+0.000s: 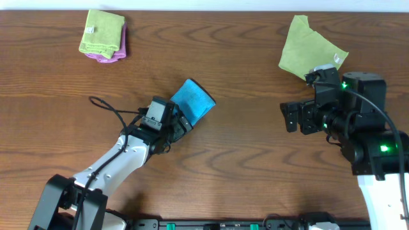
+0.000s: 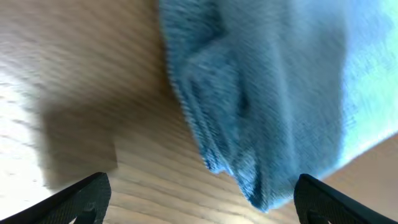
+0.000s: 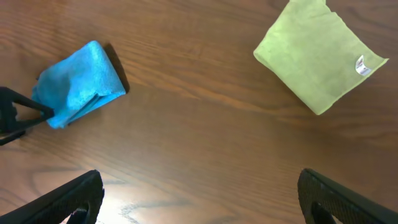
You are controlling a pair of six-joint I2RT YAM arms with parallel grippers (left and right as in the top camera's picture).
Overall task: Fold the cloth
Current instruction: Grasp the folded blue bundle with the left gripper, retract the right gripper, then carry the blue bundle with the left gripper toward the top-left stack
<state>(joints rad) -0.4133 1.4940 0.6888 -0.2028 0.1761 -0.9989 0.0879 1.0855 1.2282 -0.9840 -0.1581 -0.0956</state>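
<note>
The sky-blue cloth [image 1: 193, 100] lies folded into a small bundle near the middle of the wooden table. It fills the top of the left wrist view [image 2: 273, 93] and shows at the left of the right wrist view [image 3: 78, 84]. My left gripper [image 1: 181, 125] is open right at the cloth's near edge, its fingers [image 2: 199, 199] wide apart with a corner of the cloth and bare wood between them and nothing held. My right gripper [image 1: 291, 117] is open and empty over bare table at the right, its fingers [image 3: 199, 199] spread wide. The cloth's white tag is hidden.
A lime-green cloth [image 1: 102, 30] lies folded on a purple cloth [image 1: 118, 50] at the back left. Another lime-green cloth [image 1: 307, 48] with a white tag lies at the back right, also in the right wrist view [image 3: 317, 53]. A black cable [image 1: 112, 108] loops by the left arm.
</note>
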